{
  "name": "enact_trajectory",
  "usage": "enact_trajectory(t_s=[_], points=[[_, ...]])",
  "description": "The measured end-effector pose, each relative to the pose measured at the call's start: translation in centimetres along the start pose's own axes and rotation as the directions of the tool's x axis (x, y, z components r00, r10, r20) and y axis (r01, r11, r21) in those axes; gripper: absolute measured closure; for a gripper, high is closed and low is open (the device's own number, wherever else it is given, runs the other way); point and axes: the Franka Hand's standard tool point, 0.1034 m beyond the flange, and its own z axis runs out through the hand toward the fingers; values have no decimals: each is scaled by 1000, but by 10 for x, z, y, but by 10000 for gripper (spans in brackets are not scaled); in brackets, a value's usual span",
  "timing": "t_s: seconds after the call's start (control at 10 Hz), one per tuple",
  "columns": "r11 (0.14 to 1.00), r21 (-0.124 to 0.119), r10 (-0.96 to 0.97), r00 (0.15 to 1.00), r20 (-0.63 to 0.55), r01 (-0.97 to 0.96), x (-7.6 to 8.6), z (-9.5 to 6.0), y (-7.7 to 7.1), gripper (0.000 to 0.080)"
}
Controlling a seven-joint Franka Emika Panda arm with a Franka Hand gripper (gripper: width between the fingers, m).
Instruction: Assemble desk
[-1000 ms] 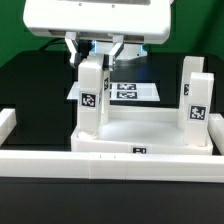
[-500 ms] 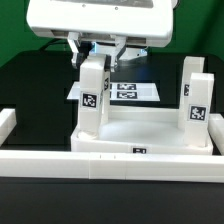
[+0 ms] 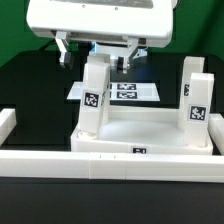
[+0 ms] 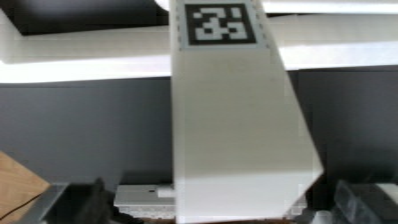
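— What's the biggest thing you can see from where you stand?

— The black desk (image 3: pixel 30 95), with a long white border bar (image 3: pixel 110 165) lying across its near side. Just behind that bar sits the white tabletop (image 3: pixel 150 135), a shallow tray lying flat.

— And the legs?

— White block legs stand upright on the tabletop. They are at the corners on the exterior view's left and right. Each carries a black-and-white tag on its face.

— Where's the hand?

— The hand (image 3: pixel 97 55) hangs right over the front left leg, under the arm's big white housing (image 3: pixel 100 20). It's spread wide, with one finger (image 3: pixel 65 48) on either side of the leg's top and clear air between each finger and the block. It isn't pinching anything.

— Does the wrist view agree?

— Yes. The leg (image 4: pixel 240 120) fills the middle, and its tag (image 4: pixel 219 22) is at the far end. The dark fingers (image 4: pixel 80 200) sit apart from its sides.

— Anything smaller?

— The marker board (image 3: pixel 125 90) lies flat on the black desk behind the tabletop, between the left and right legs as I see it.
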Motion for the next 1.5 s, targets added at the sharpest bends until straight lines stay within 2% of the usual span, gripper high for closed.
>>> enact_trajectory(t_s=[0.5,0.7,1.0,1.1,1.2,1.3,1.4,1.5], points=[[1000,25,17,999,37,-18,16,-14,7,150],[1000,24,15,999,39,-16,14,-13,6,150],[999,36,17,997,70,-20,11,-11,4,150],[997,63,25,988,150,-34,3,-8,-1,150],[995,90,30,974,224,-51,3,-7,-5,150],[994,93,32,969,246,-56,3,-5,-2,150],[991,119,23,940,339,-67,-5,-4,-3,150],[990,129,11,926,376,-64,-4,-4,-2,150]])
